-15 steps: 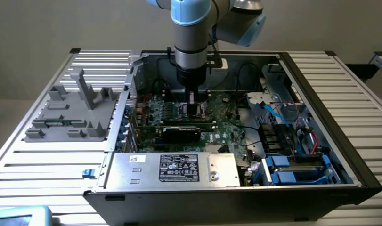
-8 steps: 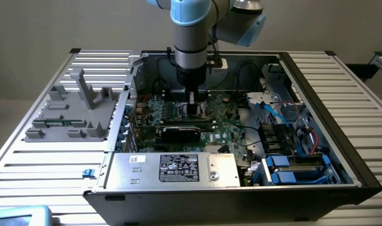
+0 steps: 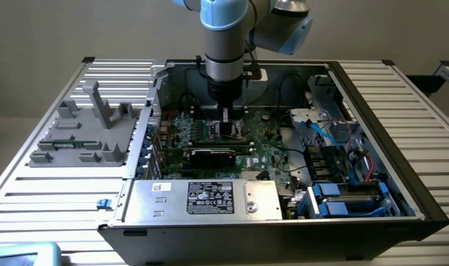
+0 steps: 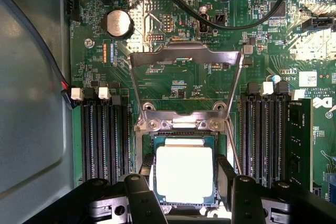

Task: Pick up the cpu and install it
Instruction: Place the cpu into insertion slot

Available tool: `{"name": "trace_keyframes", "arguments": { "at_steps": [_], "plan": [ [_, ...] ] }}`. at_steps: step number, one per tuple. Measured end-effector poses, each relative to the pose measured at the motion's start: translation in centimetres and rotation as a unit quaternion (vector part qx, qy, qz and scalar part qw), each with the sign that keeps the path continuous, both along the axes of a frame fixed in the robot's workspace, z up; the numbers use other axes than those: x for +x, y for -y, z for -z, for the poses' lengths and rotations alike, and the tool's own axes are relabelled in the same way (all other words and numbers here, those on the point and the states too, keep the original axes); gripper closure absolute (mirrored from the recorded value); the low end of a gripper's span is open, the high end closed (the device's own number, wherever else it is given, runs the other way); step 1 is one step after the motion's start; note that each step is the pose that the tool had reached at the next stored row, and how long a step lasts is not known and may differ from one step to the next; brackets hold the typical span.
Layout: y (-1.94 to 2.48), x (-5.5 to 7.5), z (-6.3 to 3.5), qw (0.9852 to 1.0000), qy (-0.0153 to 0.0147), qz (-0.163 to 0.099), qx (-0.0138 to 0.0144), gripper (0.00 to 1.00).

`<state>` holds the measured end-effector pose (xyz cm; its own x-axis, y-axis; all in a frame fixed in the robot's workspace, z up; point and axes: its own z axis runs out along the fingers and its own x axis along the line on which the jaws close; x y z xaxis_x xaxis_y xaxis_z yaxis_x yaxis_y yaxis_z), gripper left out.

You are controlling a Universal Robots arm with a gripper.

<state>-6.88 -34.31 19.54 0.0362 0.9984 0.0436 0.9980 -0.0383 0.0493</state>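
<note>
My hand (image 4: pixel 187 172) is down inside the open black computer case (image 3: pixel 401 166), which stands on the slatted aluminium desk (image 3: pixel 54 194). In the exterior view my grey arm reaches straight down and the hand (image 3: pixel 228 126) sits low over the middle of the green motherboard (image 3: pixel 265 147).

In the wrist view the cpu (image 4: pixel 184 174), a flat square chip with a bright silver metal top and a thin green rim, lies square within the dark socket (image 4: pixel 184 139). My two black fingers (image 4: pixel 148 179) stand one on each side of it, pressed against its opposite edges, so the hand is clamped on the cpu. The chip looks level with the board rather than tilted.

The socket's silver metal retaining frame (image 4: pixel 186 56) is swung open and stands up beyond the socket, hinged at a plate with screws at the socket's edge. Rows of long black memory slots (image 4: pixel 105 135) flank the socket on both sides. A round silver coin battery (image 4: pixel 118 23) sits on the board past the frame, and thick black cables (image 4: pixel 210 11) run across the far part of the board.

In the exterior view a black rectangular card (image 3: pixel 220 155) stands in the board just in front of my hand, and a silver box with a black label (image 3: pixel 202 198) fills the near edge of the case. Blue drive brackets (image 3: pixel 342 202) are at the near corner on the exterior view's right. On the desk at the exterior view's left stands a grey plastic fixture (image 3: pixel 84 133) with upright posts, well apart from my hand.
</note>
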Motion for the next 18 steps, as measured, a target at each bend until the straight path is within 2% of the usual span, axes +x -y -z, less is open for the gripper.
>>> {"name": "trace_keyframes", "arguments": {
  "at_steps": [4,5,11,14,18],
  "plan": [
    [-0.01,0.0,0.01,1.0,0.0001,0.0,0.0002,0.43],
    [-0.01,0.0,0.01,1.0,0.0001,0.0,0.0001,0.36],
    [0.01,0.0,-0.14,1.0,-0.0001,0.0,-0.0001,0.36],
    [0.0,0.0,-0.54,1.0,0.0,0.0,0.0001,0.36],
    [0.0,0.0,-2.02,1.0,0.0,0.0,0.0002,0.36]
  ]
}}
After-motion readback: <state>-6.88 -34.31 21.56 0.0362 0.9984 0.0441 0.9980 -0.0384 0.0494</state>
